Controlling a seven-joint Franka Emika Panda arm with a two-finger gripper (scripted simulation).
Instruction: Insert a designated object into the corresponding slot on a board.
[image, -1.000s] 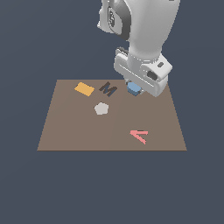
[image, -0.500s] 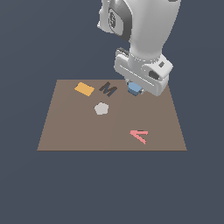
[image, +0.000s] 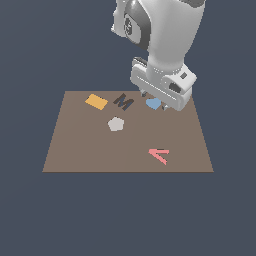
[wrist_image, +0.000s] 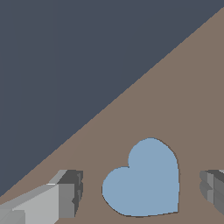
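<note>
The light-blue heart lies flat on the brown board, with a thin dark line around its outline. It sits level with the board's surface, and the slot is covered by it. My gripper stands open around the heart. One finger and the other finger are each apart from the heart's sides. In the exterior view the heart is near the board's far edge, under the gripper.
On the board are an orange rectangle, a dark M-shaped recess, a grey pentagon and a pink arrow-like piece. The board's far edge runs close behind the heart.
The heart shows more fully and a touch lower than before, with the fingers farther from its sides. The arm has hardly moved.
</note>
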